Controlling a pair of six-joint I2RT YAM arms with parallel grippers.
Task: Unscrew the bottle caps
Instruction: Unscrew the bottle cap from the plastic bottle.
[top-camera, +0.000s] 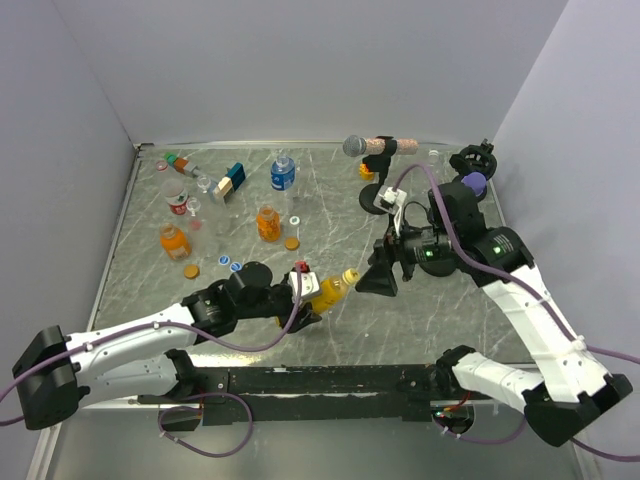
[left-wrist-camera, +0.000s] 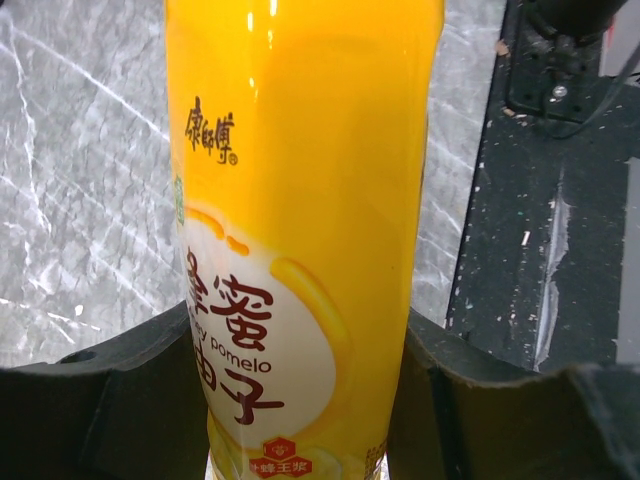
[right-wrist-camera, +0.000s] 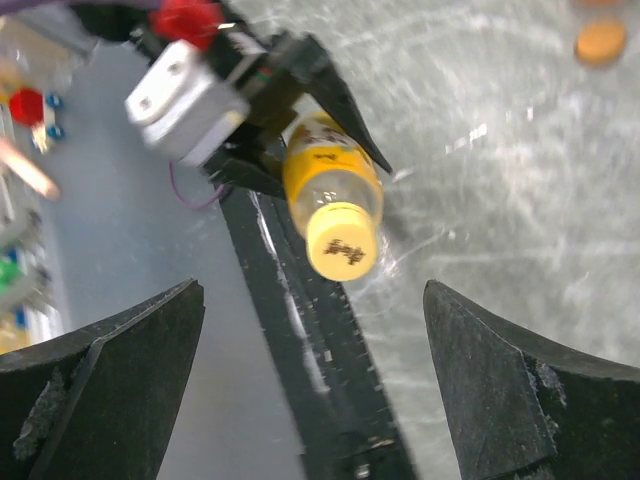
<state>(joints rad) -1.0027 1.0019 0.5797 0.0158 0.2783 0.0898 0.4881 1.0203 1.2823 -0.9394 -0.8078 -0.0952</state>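
Note:
My left gripper (top-camera: 312, 295) is shut on the tall yellow bottle (top-camera: 330, 290), held tilted with its yellow cap (top-camera: 350, 275) pointing toward the right arm. In the left wrist view the bottle (left-wrist-camera: 300, 200) fills the frame between both black fingers (left-wrist-camera: 100, 400). My right gripper (top-camera: 374, 276) is open just off the cap, and in its wrist view the cap (right-wrist-camera: 342, 240) sits ahead of the wide-apart fingers (right-wrist-camera: 510, 390), touching neither. Behind stand a clear bottle with a blue label (top-camera: 283, 173) and two squat orange bottles (top-camera: 267, 222) (top-camera: 172, 240).
Loose caps lie on the marble: orange (top-camera: 291, 243) (top-camera: 190, 271), blue (top-camera: 224, 260), white (top-camera: 295, 219). A clear bottle with a red label (top-camera: 178, 207), coloured blocks (top-camera: 232, 178) and a microphone (top-camera: 368, 146) sit further back. The black base rail (top-camera: 330, 380) runs along the near edge.

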